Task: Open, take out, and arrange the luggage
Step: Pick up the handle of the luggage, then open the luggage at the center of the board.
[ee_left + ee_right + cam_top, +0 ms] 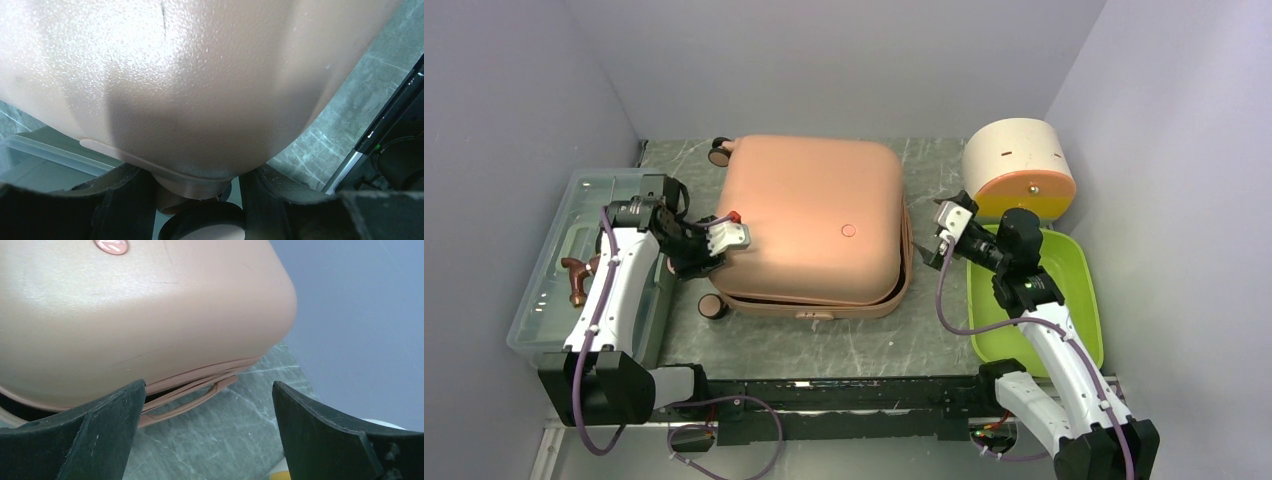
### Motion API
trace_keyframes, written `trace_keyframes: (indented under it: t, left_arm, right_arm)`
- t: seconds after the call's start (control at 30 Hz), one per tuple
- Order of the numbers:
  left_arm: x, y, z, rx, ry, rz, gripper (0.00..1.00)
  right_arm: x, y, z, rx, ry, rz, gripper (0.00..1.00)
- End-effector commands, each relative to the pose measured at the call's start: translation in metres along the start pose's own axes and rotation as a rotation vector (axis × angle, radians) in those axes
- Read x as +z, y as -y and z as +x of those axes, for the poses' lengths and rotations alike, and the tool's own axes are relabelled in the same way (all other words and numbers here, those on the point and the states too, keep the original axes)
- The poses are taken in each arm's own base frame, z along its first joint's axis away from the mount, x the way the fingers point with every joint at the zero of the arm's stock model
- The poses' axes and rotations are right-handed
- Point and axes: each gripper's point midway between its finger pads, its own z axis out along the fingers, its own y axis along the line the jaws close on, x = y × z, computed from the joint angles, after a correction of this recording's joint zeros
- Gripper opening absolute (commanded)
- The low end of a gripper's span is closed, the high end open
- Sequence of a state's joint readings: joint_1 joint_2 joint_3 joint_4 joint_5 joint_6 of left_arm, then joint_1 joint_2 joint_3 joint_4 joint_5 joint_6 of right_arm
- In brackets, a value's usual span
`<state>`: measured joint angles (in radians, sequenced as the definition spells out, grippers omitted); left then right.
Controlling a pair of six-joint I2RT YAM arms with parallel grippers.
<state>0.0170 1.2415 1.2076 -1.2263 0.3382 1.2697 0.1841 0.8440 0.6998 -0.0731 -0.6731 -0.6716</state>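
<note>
- Top external view: the luggage [809,220] lies flat in the middle of the bench [824,350]. Its upper shell sits a little askew on the lower one along the near and right edges, so the seam looks only partly parted.
- Left claw [729,235] is at the case's left edge. In the left wrist view its fingers are closed on the wheel mount at the lid's corner, and grip it. The wheel mount is part of the lid, so a lift would raise the lid rather than the whole case.
- Right claw [944,238] is spread wide and empty, just beside the right edge and level with the seam and the side handle [185,400]. A finger could snag in the handle loop, or skid off the smooth rounded shell.
- With only the left side held, any push on the lid may slide the case instead, toward the clear bin [529,310], or into the lime-green tray [1074,300] and the cream drum [1019,165].
- If one side is lifted alone, the lid may twist and drop shut.
- What lies inside is hidden, so loose contents could spill.
</note>
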Motion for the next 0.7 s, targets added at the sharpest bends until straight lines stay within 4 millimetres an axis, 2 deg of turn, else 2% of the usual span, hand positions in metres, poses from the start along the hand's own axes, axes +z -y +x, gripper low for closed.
trace_keyframes:
  t: [0.0,0.1,0.2,0.3,0.5,0.67]
  left_arm:
    - [-0.017,-0.024,-0.014,0.047,0.019,-0.093,0.00]
    - [-0.053,-0.048,-0.038,0.060,0.080,-0.229,0.00]
    - [-0.089,-0.074,-0.059,0.065,0.143,-0.402,0.00]
    - [-0.114,-0.096,-0.074,0.064,0.194,-0.529,0.00]
    - [-0.137,-0.129,-0.078,0.002,0.191,-0.663,0.00]
    - [-0.146,-0.140,-0.085,-0.033,0.229,-0.708,0.00]
  right_arm:
    - [-0.002,-0.018,-0.016,-0.049,0.074,-0.109,1.00]
    - [-0.005,-0.028,-0.022,-0.092,0.098,-0.173,1.00]
    - [-0.009,-0.028,-0.031,-0.165,0.115,-0.198,1.00]
    - [-0.015,-0.032,-0.044,-0.244,0.144,-0.245,1.00]
    - [-0.020,-0.022,-0.069,-0.340,0.175,-0.266,1.00]
    - [-0.023,-0.012,-0.080,-0.383,0.170,-0.239,1.00]
